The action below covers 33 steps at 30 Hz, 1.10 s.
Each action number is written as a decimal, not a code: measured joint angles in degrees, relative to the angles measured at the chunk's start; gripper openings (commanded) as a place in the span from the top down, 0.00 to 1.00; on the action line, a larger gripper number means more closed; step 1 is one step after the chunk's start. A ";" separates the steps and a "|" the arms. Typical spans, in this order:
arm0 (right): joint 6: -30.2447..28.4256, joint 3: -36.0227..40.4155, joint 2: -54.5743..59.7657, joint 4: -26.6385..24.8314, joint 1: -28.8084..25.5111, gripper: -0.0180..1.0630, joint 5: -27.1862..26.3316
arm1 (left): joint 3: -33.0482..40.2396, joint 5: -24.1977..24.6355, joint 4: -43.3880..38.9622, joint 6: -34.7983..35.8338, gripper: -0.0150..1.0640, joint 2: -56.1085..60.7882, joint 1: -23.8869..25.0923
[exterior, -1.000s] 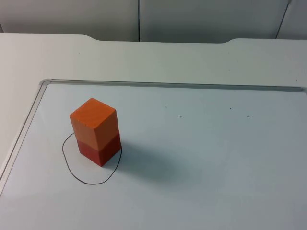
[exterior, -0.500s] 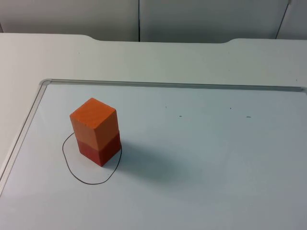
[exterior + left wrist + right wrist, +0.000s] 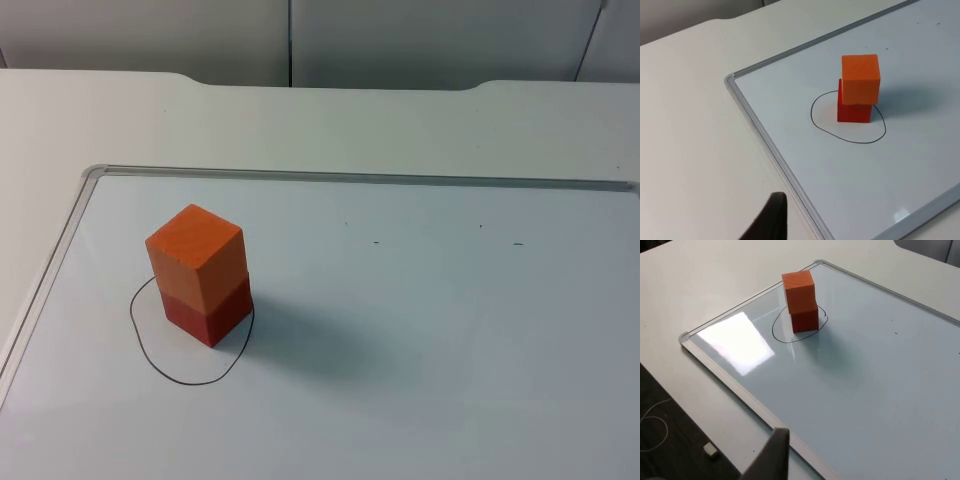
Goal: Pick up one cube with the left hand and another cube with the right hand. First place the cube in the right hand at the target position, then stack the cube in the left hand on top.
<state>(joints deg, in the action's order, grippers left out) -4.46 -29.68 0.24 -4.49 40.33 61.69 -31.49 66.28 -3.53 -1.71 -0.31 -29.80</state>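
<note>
An orange cube [image 3: 196, 252] stands on a red cube [image 3: 210, 313], slightly turned against it. The stack sits inside a hand-drawn black circle [image 3: 190, 381] on the whiteboard's left part. Nothing holds either cube. My left gripper [image 3: 767, 220] hangs back over the bare table, outside the board's frame and well away from the orange cube [image 3: 860, 77] and red cube [image 3: 854, 111]. My right gripper [image 3: 772, 455] hovers near the board's near edge, far from the orange cube [image 3: 799, 290] and red cube [image 3: 805, 321]. Both arms wait.
The whiteboard [image 3: 420, 340] has a raised metal frame [image 3: 350, 177] and lies on the white table. A grey partition [image 3: 300, 40] closes the far side. Past the table's edge lies dark floor [image 3: 670, 440] with a small white object [image 3: 711, 450].
</note>
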 measured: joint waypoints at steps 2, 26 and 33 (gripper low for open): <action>0.11 0.00 0.00 0.13 0.00 0.08 0.00 | 0.00 -0.11 -0.99 0.83 0.01 0.00 0.00; 1.48 0.03 0.00 0.02 0.00 0.08 0.13 | 0.13 -0.44 -1.61 7.90 0.01 0.00 0.00; 2.78 0.03 0.00 0.02 0.00 0.08 0.13 | 0.13 -0.44 -1.61 8.11 0.01 0.00 0.00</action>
<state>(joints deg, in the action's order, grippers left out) -1.68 -29.65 0.24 -4.46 40.33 61.83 -31.36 65.84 -5.14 6.40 -0.31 -29.80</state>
